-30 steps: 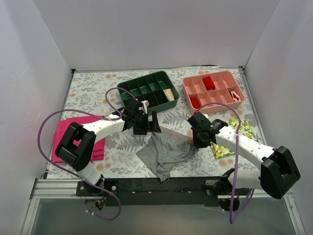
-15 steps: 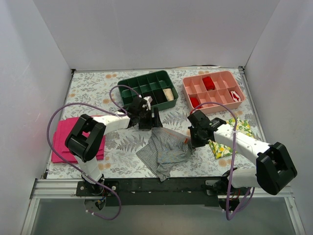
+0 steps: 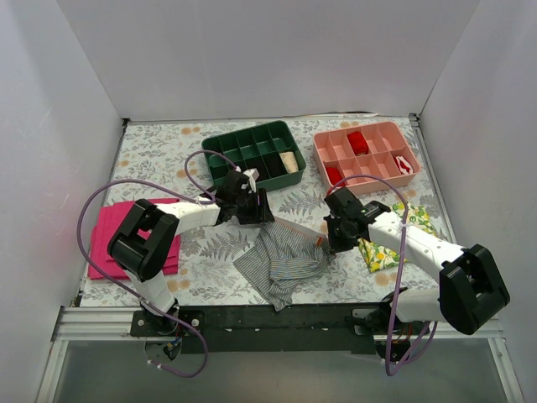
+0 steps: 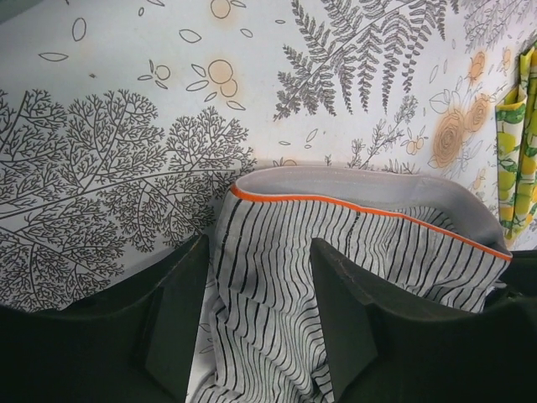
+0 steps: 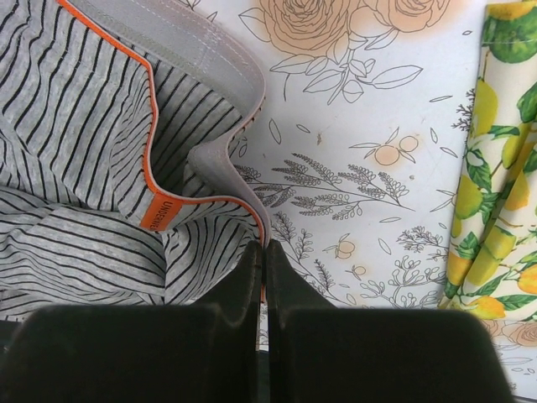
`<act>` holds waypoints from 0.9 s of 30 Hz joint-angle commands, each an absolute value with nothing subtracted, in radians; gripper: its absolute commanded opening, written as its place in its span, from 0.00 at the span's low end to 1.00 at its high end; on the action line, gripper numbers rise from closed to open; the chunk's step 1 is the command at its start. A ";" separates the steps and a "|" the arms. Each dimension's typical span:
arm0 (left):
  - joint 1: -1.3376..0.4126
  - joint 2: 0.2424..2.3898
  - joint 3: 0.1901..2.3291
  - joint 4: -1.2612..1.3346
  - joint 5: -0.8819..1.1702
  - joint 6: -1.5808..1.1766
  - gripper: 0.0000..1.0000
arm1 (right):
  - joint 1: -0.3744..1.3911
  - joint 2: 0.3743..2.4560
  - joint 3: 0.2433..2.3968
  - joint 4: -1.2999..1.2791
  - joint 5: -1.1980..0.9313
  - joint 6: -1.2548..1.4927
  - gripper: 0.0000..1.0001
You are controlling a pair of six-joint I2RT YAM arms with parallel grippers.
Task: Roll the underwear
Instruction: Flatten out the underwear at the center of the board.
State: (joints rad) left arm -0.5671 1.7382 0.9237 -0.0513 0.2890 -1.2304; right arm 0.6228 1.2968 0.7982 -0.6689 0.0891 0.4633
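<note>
The underwear (image 3: pixel 281 259) lies crumpled at the table's front middle, grey-and-white striped with an orange-trimmed waistband (image 4: pixel 369 195). My left gripper (image 3: pixel 255 210) is at its far left corner. It is open, and striped fabric (image 4: pixel 262 311) lies between its two fingers (image 4: pixel 180 323) without being clamped. My right gripper (image 3: pixel 335 239) is at the underwear's right edge. Its jaws are shut on the folded waistband edge (image 5: pixel 263 245), beside the orange label (image 5: pixel 161 210).
A green divided tray (image 3: pixel 256 155) and a pink divided tray (image 3: pixel 367 155) stand at the back. A magenta cloth (image 3: pixel 117 239) lies at the left. A lemon-print cloth (image 3: pixel 394 239) lies right of my right gripper and also shows in the right wrist view (image 5: pixel 499 168).
My left gripper has shifted a little away from me, toward the underwear's far waistband corner, and its arm has bent differently. My right gripper has stayed shut on the waistband.
</note>
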 commanded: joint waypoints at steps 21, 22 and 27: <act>-0.568 1.490 0.928 -0.103 0.278 -1.258 0.00 | 0.615 1.088 0.963 -0.779 0.060 0.433 0.01; -0.568 1.420 0.928 -0.132 0.273 -1.262 0.00 | 0.615 1.069 1.010 -0.801 0.067 0.430 0.01; -0.575 1.197 0.916 -0.244 0.219 -1.290 0.00 | 0.617 1.023 1.149 -0.920 0.061 0.405 0.01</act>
State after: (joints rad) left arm -0.5671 1.3712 0.9115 -0.1516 0.2703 -1.2648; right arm 0.6209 1.0729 1.0359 -0.8143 0.0528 0.4362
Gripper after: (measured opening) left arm 0.014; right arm 0.031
